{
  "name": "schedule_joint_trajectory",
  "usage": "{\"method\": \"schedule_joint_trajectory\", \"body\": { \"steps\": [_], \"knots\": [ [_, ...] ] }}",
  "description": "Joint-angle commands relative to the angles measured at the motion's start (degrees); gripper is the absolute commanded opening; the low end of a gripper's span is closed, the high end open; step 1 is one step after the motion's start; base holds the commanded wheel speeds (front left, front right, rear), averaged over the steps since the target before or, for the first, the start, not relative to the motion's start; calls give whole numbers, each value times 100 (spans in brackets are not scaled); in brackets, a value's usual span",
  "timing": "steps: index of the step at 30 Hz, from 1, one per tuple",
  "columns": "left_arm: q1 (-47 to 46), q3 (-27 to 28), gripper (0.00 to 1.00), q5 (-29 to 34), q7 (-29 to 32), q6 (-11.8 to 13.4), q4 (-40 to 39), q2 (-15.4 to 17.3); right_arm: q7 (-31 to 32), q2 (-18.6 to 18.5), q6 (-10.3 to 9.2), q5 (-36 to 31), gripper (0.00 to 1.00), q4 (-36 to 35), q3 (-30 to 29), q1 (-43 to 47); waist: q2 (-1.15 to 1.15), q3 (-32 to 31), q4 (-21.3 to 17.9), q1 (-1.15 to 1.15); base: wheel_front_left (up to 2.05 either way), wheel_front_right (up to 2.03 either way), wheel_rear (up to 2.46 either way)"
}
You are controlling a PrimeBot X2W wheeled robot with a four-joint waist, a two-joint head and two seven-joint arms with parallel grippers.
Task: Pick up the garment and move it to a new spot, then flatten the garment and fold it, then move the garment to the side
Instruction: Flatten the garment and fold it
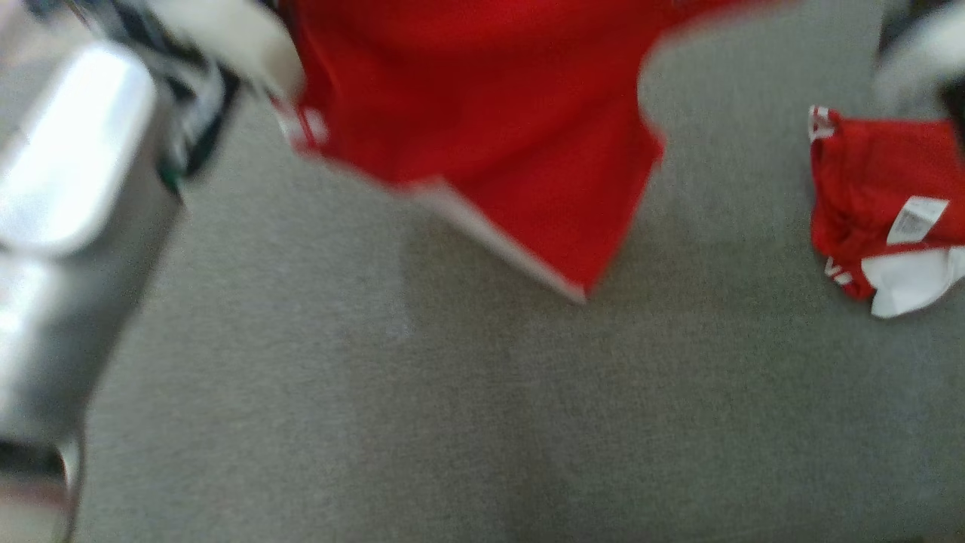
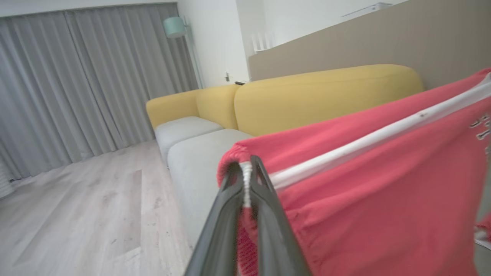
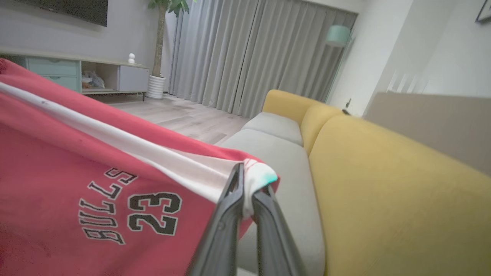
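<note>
The garment [image 1: 490, 113] is a red jersey piece with white trim and black "BULLS 23" lettering, and it hangs stretched between my two grippers above a grey seat. My left gripper [image 2: 246, 168] is shut on one white-edged corner of the garment [image 2: 364, 172]. The right gripper [image 3: 247, 184] is shut on the opposite white-trimmed corner of the garment [image 3: 76, 153]. In the blurred head view my pale left arm [image 1: 75, 188] reaches up to the cloth's left corner. Its lower hem hangs slanted, down to the right.
Another red and white piece of clothing [image 1: 874, 204] with a white label lies bunched on the grey seat cushion [image 1: 377, 415] at the right. The sofa has a yellow backrest [image 3: 383, 191]. Wooden floor [image 2: 76, 211] and grey curtains [image 2: 76, 76] lie beyond.
</note>
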Motion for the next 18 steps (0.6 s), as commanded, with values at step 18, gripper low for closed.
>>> {"method": "schedule_joint_trajectory", "body": {
  "steps": [18],
  "knots": [
    [-1288,-125,0,458,-1827,-612,2873,-461,-1833,557,-4,-700,0,4019,1411,-1977,0,739,-151,-2,0,0,0]
  ]
}}
